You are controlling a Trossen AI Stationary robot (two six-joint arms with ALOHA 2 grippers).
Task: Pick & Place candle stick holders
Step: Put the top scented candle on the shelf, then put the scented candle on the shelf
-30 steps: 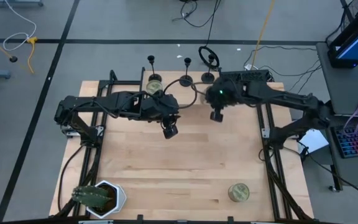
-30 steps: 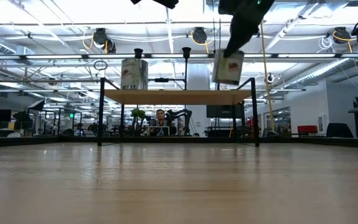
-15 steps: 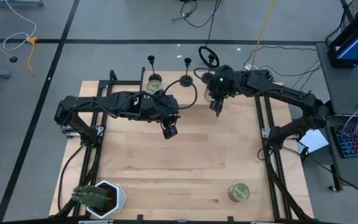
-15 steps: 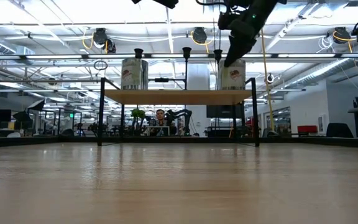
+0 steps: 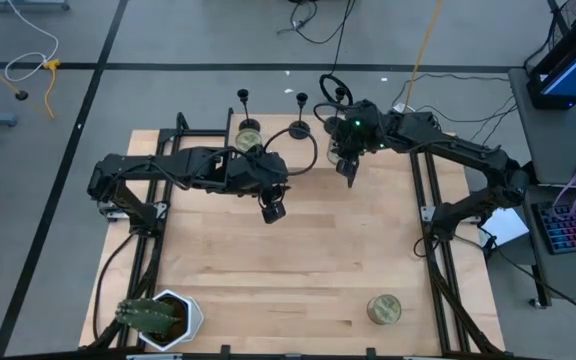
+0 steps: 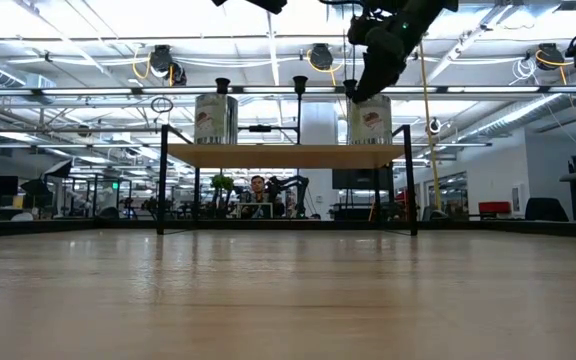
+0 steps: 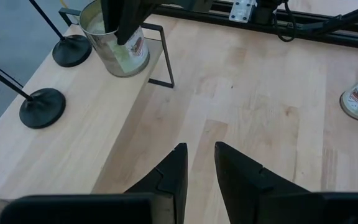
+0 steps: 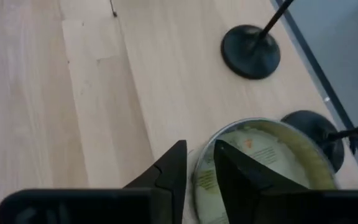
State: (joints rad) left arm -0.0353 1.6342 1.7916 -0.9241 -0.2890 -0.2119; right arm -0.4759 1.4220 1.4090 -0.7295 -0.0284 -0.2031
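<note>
Since a second ago, our right pincer [image 5: 349, 168] has carried a can [image 6: 369, 120] to the raised shelf [image 6: 288, 155] at the desk's [image 5: 298, 270] far edge, fingers narrow above it. Our left pincer [image 7: 199, 163], also narrow, hovers mid-desk. Two candle stick holders [image 8: 251, 51] stand beside the can.

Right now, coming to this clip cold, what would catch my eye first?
The right gripper hangs at the raised shelf on the table's far edge, its fingers nearly shut above an open can standing there. Black candle stick holders stand in a row along that shelf beside a second can. The left gripper waits over mid-table, nearly shut and holding nothing, while a potted plant and another can sit at the near edge.
</note>
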